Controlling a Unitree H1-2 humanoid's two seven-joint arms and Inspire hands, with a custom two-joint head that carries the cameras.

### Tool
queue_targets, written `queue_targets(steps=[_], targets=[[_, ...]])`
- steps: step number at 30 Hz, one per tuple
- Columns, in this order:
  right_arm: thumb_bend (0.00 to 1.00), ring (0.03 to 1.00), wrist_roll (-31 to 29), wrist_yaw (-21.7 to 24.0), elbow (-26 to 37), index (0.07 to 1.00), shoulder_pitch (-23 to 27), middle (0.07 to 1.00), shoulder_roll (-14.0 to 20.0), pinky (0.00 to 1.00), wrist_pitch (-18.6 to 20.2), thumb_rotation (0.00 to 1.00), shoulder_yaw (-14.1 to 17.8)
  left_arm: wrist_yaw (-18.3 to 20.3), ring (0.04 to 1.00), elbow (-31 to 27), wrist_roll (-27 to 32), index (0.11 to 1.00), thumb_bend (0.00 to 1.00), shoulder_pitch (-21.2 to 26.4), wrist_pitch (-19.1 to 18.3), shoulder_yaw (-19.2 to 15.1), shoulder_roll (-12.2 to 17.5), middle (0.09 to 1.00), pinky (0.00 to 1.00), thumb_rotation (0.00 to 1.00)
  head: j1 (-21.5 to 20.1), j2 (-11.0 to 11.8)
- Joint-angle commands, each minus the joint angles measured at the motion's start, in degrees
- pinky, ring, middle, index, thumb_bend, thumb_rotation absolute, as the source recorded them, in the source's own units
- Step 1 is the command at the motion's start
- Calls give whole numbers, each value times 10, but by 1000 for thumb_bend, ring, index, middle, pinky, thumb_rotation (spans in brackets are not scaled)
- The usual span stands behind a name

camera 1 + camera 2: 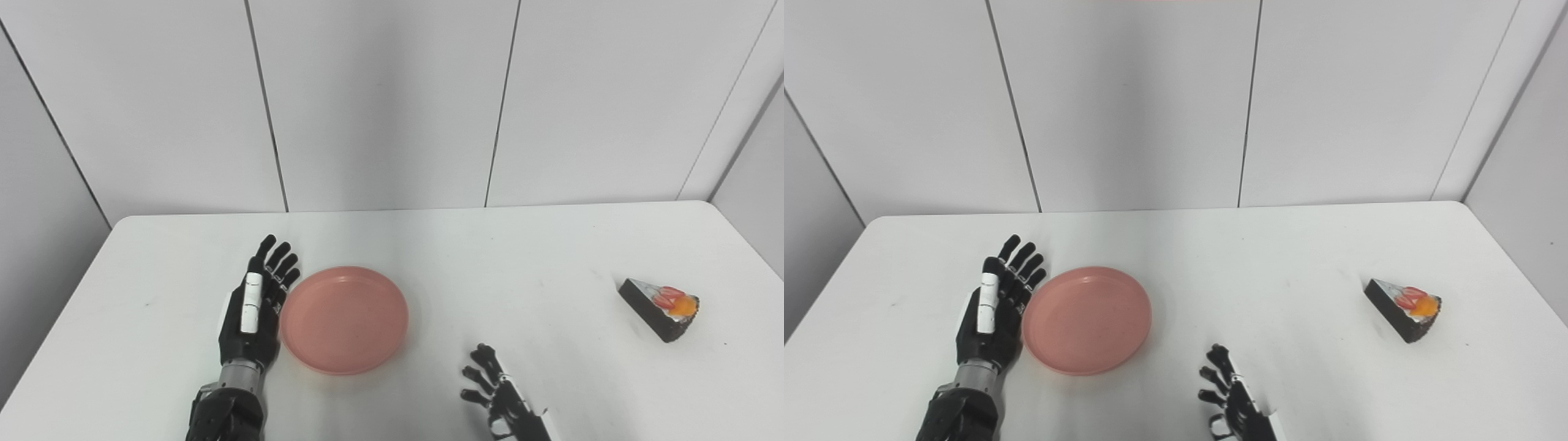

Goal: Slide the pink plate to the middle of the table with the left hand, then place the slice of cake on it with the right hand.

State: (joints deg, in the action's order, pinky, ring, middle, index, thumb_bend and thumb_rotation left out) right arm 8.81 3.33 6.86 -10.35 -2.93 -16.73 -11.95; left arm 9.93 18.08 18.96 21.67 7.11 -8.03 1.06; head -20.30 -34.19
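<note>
While the left hand rests open-fingered against the pink plate, the right hand waits open.
Right of the plate, well apart, sits the slice of cake; it looks soft, best held by its sides.

The right hand is cut off by the bottom edge, its wrist unseen. The desk runs past both sides.

Left robot hand flat against pink plate edge; cake slice far right.
</note>
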Motion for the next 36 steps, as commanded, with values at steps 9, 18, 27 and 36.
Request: queue_targets(steps=[9,18,27,36], targets=[[785,893,26,-8,38,959,-11,948,-18,818,37,1000,-19,-5,900,-55,-16,899,922,-63,-15,39,-32,902,933,728,-30,-3],[815,891,49,-29,29,950,-2,939,-41,795,40,993,-34,-19,917,-47,-24,909,932,-89,14,37,-61,900,984,738,-88,5],[843,865,79,-69,15,922,0,922,-63,792,28,999,-36,-23,906,-23,-24,886,895,-86,29,32,-62,881,998,750,-101,4],[788,838,146,-145,22,882,-13,889,-74,749,5,895,-32,-22,906,-17,-21,890,891,-88,26,31,-64,884,996,747,-100,3]])
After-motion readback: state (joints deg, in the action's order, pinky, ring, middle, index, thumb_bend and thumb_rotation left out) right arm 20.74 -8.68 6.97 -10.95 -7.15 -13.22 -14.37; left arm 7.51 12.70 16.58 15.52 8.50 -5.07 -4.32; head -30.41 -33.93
